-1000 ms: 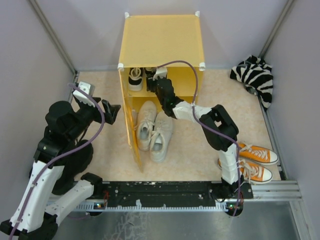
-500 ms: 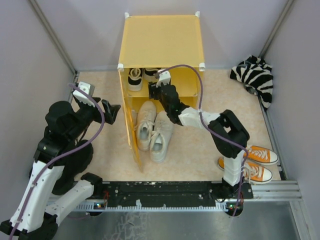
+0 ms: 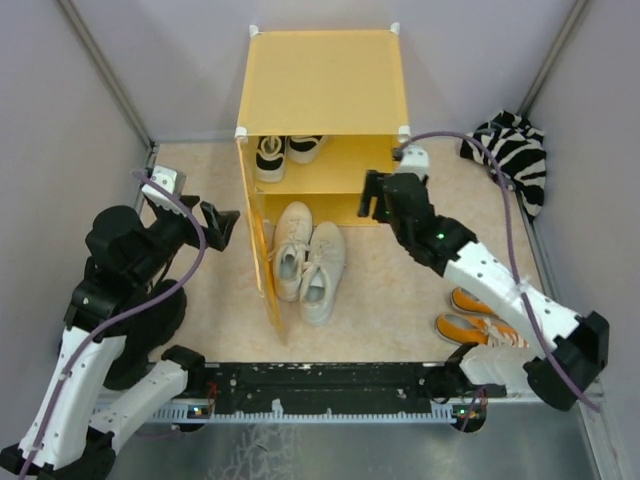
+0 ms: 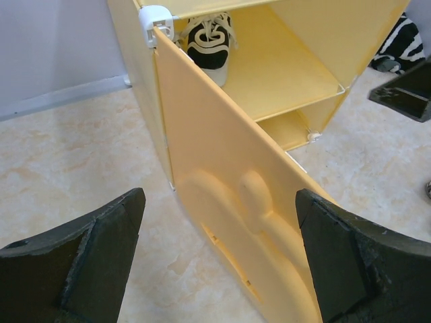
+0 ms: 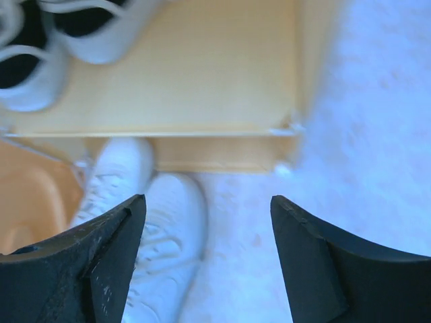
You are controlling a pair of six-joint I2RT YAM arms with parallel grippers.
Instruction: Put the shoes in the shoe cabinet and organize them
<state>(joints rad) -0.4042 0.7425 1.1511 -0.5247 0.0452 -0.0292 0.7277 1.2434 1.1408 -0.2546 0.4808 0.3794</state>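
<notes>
From above you get the whole layout. The shoe cabinet [image 3: 325,95] stands at the middle of the table's [image 3: 400,300] far edge, and its door [image 3: 262,270] is swung open toward you. The black sneakers [image 3: 285,153] sit side by side at the left of the shelf [image 3: 340,178]. The off-white pair [image 3: 308,262] lies on the table with its toes just inside the lower compartment. The orange pair [image 3: 478,318] is near the near right corner, partly covered by the right arm (only the left ends show). A zebra-striped bundle [image 3: 512,155] lies in the far right corner.

Your left gripper [image 4: 220,198] has its jaws spread wide and empty, facing the door's outer face. Only its wrist view shows the raised apple-like shape there, plus a single black sneaker at the top edge. Your right gripper [image 5: 207,202] is likewise spread with nothing in it, in front of the shelf's right end. Its view is blurred: the off-white toes and the shelf edge can be made out, and so can the black sneakers.
</notes>
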